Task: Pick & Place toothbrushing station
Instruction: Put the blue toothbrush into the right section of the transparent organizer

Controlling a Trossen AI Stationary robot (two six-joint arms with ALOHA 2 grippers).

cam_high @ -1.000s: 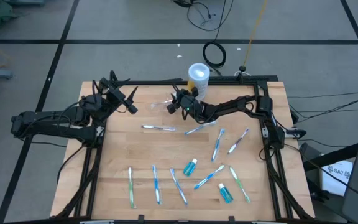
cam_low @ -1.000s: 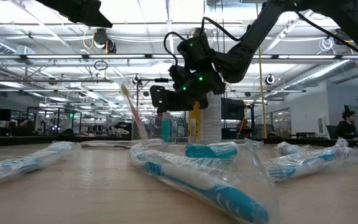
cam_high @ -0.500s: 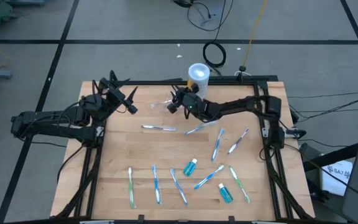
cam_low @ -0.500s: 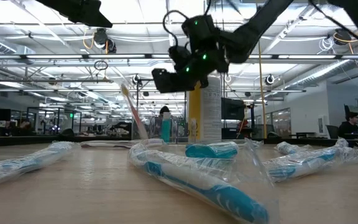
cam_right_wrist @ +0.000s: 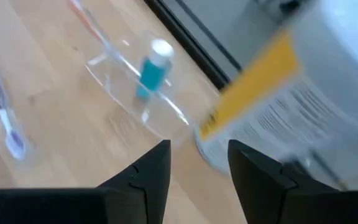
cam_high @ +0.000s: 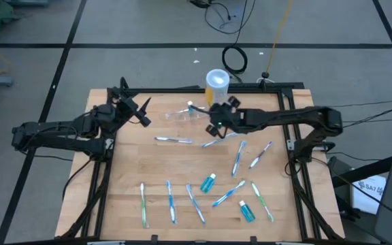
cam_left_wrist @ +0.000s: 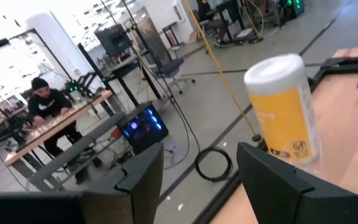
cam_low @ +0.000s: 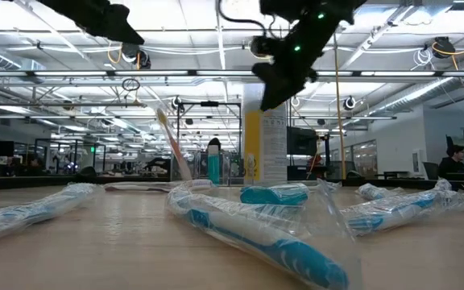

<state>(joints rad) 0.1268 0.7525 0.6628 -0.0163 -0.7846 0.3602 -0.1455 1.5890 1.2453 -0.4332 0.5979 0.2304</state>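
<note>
The toothbrushing station, a see-through cup, stands on its base at the table's far middle, with a toothbrush and a small teal bottle leaning in it. Right of the cup my right gripper hangs high, tipped down toward it. Its fingers are open with nothing between them. It shows near the top of the low view. Left of the cup my left gripper waits raised and level, open and holding nothing.
A tall yellow container with a white lid stands at the far edge just to the right of the cup. Several wrapped toothbrushes and two small teal bottles lie over the near half. A black frame borders the table.
My right gripper has risen and drawn back from the cup toward the table's right edge, tipping its fingers downward. The cup with its toothbrush and bottle has stayed in place on the table.
</note>
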